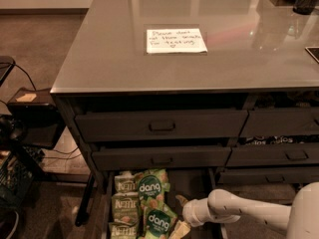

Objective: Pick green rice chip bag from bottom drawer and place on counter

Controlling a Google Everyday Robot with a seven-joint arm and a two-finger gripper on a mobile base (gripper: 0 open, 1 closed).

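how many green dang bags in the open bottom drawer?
2. One light-green "dang" snack pouch lies toward the back of the dark grey bottom drawer; the second pouch sits nearer the front, beside the gripper. Others could be hidden underneath.

bench [99, 59]: note [176, 40] on top.
bottom drawer [195, 183]: lowest, left stack, under bench.
my tool [180, 217]: in that drawer, just right of nearer green rice chip bag [158, 222].
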